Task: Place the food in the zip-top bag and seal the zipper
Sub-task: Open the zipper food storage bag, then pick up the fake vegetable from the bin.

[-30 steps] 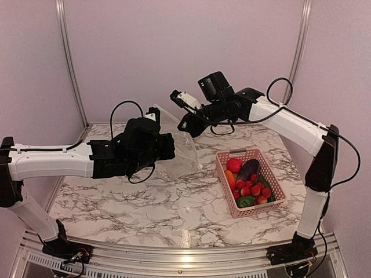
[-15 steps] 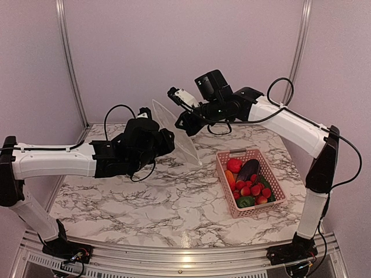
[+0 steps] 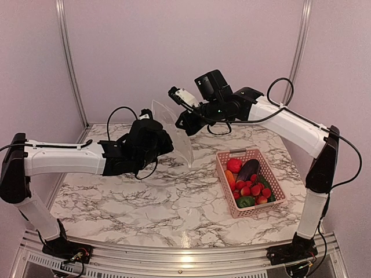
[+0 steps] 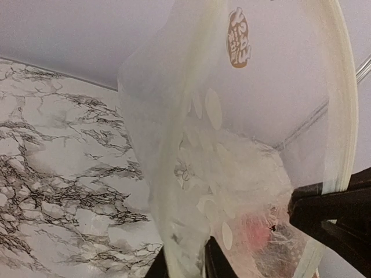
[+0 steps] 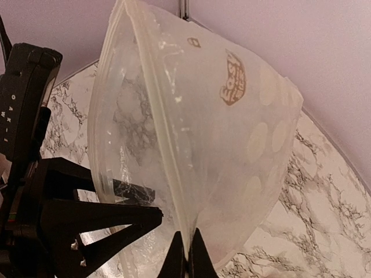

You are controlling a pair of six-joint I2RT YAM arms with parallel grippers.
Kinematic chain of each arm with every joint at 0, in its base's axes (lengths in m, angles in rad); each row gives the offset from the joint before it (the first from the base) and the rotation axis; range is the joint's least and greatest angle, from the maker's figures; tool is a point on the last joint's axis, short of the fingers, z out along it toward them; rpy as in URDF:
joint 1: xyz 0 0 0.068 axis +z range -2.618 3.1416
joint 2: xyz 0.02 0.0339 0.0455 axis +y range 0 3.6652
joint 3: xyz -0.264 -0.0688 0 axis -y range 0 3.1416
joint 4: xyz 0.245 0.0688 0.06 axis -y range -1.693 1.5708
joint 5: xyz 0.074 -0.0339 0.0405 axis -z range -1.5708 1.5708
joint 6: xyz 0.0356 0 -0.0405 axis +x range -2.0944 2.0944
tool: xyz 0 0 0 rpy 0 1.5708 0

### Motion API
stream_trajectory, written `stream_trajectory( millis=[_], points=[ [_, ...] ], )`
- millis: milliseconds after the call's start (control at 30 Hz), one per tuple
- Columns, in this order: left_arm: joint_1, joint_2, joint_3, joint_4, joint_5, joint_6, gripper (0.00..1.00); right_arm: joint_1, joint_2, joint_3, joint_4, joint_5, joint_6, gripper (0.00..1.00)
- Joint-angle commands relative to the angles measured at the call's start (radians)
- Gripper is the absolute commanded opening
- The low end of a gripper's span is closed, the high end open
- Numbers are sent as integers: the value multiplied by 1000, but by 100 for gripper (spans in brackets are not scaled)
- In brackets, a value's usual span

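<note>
The zip-top bag point(image 3: 173, 128) hangs in the air between both arms, clear with white dots, its mouth spread wide point(image 5: 220, 145). My right gripper point(image 5: 188, 255) is shut on the zipper point(image 5: 168, 150) rim, high over the table's back point(image 3: 184, 123). My left gripper point(image 4: 185, 267) stands slightly open. Its fingers point(image 5: 110, 223) straddle the bag's opposite wall point(image 4: 243, 145) with a gap left between them. It sits just left of the bag point(image 3: 164, 138). The food point(image 3: 248, 179) lies in the pink basket point(image 3: 261, 209) to the right: red fruit, eggplant, berries and a green pepper.
The marble table point(image 3: 174, 197) spreads below the hanging bag. The back wall and its metal posts point(image 3: 68, 58) stand close behind both arms. The right arm's black fingers point(image 4: 336, 214) show at the bag's rim in the left wrist view.
The bag stayed spread between the grippers. My left gripper let go of its edge, opened, then narrowed around the wall. The right gripper kept its hold.
</note>
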Motion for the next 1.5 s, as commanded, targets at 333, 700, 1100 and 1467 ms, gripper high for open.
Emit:
stream_trajectory(
  millis=[333, 700, 1100, 1467],
  points=[
    [27, -77, 76, -182, -110, 90, 0, -2, -41, -45, 59, 588, -2, 0],
    [28, -68, 153, -358, -27, 168, 0, -16, -80, -67, 9, 61, -108, 6],
    [37, -66, 257, -696, -24, 369, 0, -179, -347, -268, -65, -387, -287, 56],
    [53, -109, 389, -1091, -127, 620, 0, -620, -632, -700, -80, -355, -437, 55]
  ],
)
